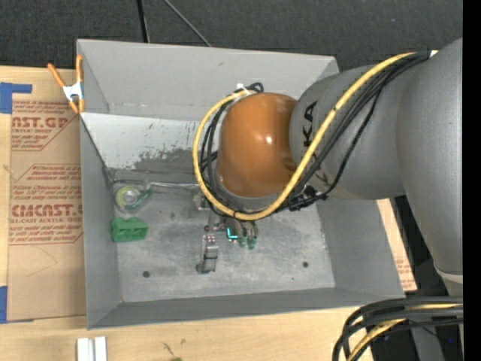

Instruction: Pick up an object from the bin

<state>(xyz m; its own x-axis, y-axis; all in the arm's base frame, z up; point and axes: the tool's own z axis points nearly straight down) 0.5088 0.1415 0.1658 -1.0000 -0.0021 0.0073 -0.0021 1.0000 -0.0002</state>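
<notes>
Your pincer (229,234) hangs low over the bin (316,262) floor; you cannot tell if it is wide or narrow. One grey finger of it shows, lower left. Well to its left lie a green block (128,229) and a clear round thing (129,196)

2 small loose things low on the left of the grey bin (301,256) floor, a green blocky plastic piece (128,229) lying flat near the left wall, a clear roundish item with a pale green tint (130,195) just behind it, slightly apart
</notes>
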